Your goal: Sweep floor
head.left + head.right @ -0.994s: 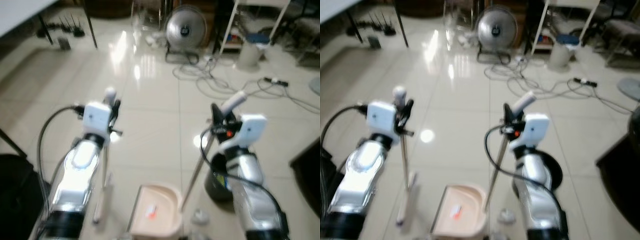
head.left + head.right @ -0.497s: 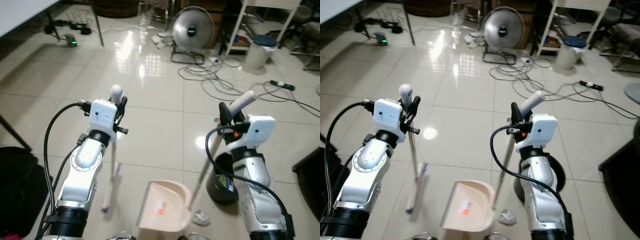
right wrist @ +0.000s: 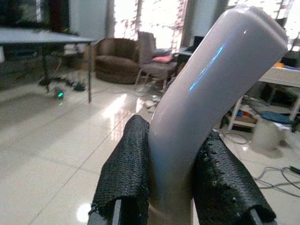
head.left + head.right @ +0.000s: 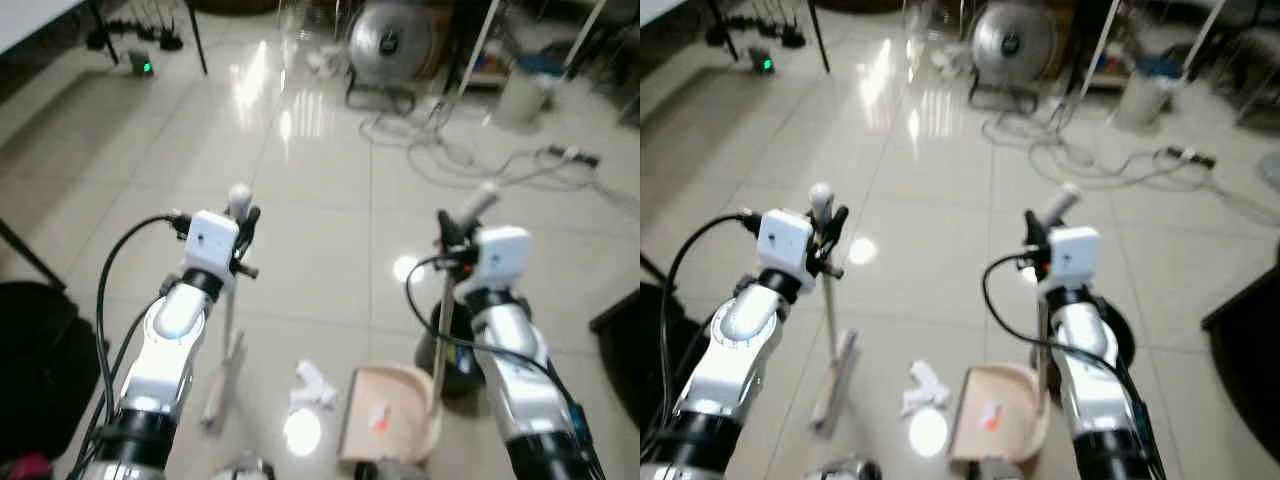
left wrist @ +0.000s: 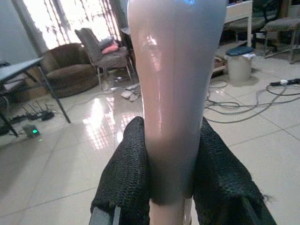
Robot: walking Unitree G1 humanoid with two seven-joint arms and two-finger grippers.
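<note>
1. A pink dustpan (image 4: 390, 425) is rested on the tiled floor (image 4: 320, 180), just beside crumpled white paper (image 4: 313, 385).
2. The broom handle (image 5: 171, 93) is clenched by the left gripper (image 4: 243, 222).
3. The dustpan handle (image 3: 206, 93) is clamped by the right gripper (image 4: 447, 232).
4. A fan (image 4: 388, 45) stands far behind.

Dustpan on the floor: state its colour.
Pale beige-pink dustpan with a small orange-red mark inside; clearest in the right eye view.
</note>
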